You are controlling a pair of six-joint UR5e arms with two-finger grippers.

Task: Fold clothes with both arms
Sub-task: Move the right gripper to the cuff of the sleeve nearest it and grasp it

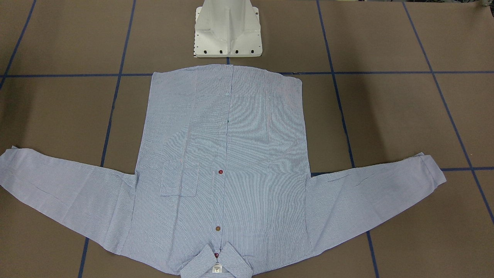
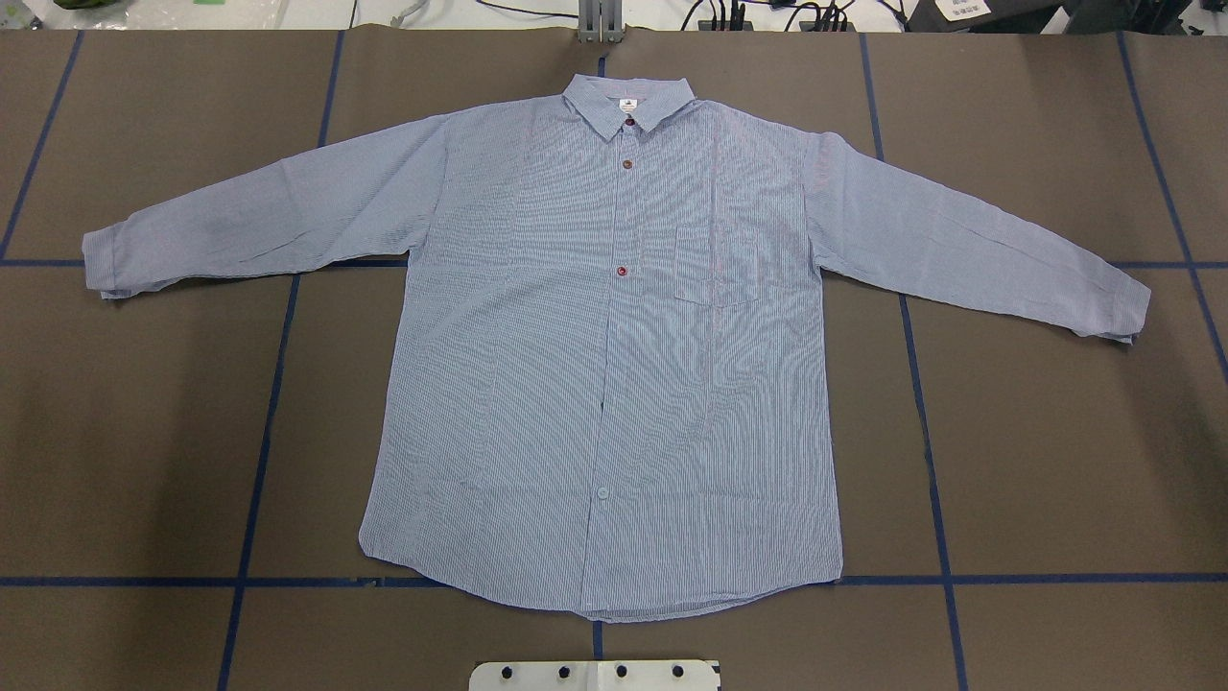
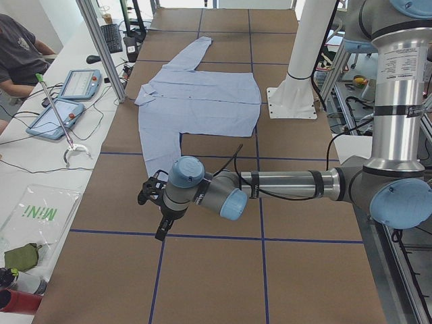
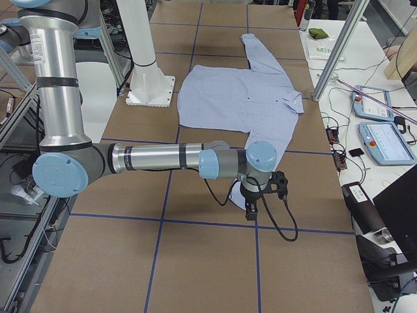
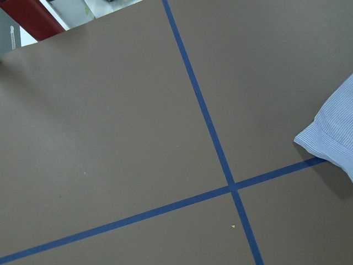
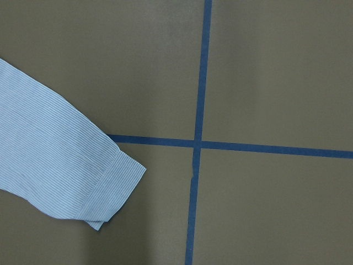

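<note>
Across the middle of the brown table [image 2: 134, 432] the shirt [image 2: 614, 365] is being shown flat, face up and buttoned. Its collar [image 2: 628, 101] is lying farthest from the white base [image 1: 227, 31] and its hem [image 2: 595, 600] nearest to it. This layout is being judged a starting position, with no fold yet made. Both sleeves are being left spread outward and slanted a little toward the hem, so that each cuff is being offered to the arm on its own side.

The left arm [image 3: 283, 185] is being held low over bare table just beyond the left cuff [image 5: 331, 138], and the right arm [image 4: 156, 158] likewise just beyond the right cuff [image 6: 110, 185]. Whether the left gripper [image 3: 163, 226] and the right gripper [image 4: 251, 208] are spread or pressed together cannot be told, since both are being seen only from the table's ends. Each seems to be hanging above the table beside its cuff rather than touching cloth.

Open room is being left around both sleeves and along the shirt's sides. The collar, however, is lying close to the table's far edge, so folds drawn inward are being judged the safer kind.
</note>
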